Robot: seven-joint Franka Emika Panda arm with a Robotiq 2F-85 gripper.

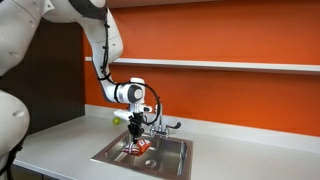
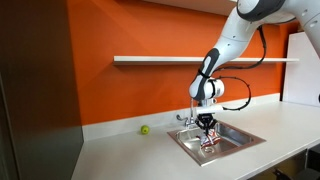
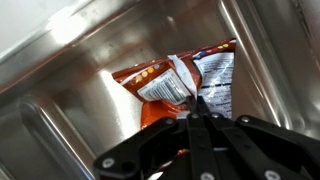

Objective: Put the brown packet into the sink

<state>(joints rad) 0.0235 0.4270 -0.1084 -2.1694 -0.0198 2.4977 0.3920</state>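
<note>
The brown packet (image 3: 165, 85) is reddish-orange with white and silver markings and hangs inside the sink (image 3: 60, 90). My gripper (image 3: 197, 103) is shut on the packet's middle. In both exterior views the gripper (image 1: 137, 140) (image 2: 207, 128) reaches down into the stainless sink (image 1: 165, 157) (image 2: 240, 140) with the packet (image 1: 140, 147) (image 2: 209, 141) just below the fingers, well above the basin floor. The chrome faucet (image 1: 160, 126) (image 2: 187, 118) stands at the sink's back rim.
A tiny yellow-green ball (image 2: 144, 129) (image 1: 115, 119) lies on the white counter (image 1: 60, 145) near the orange wall. A white shelf (image 2: 170, 60) runs along the wall above. The sink walls close in around the gripper.
</note>
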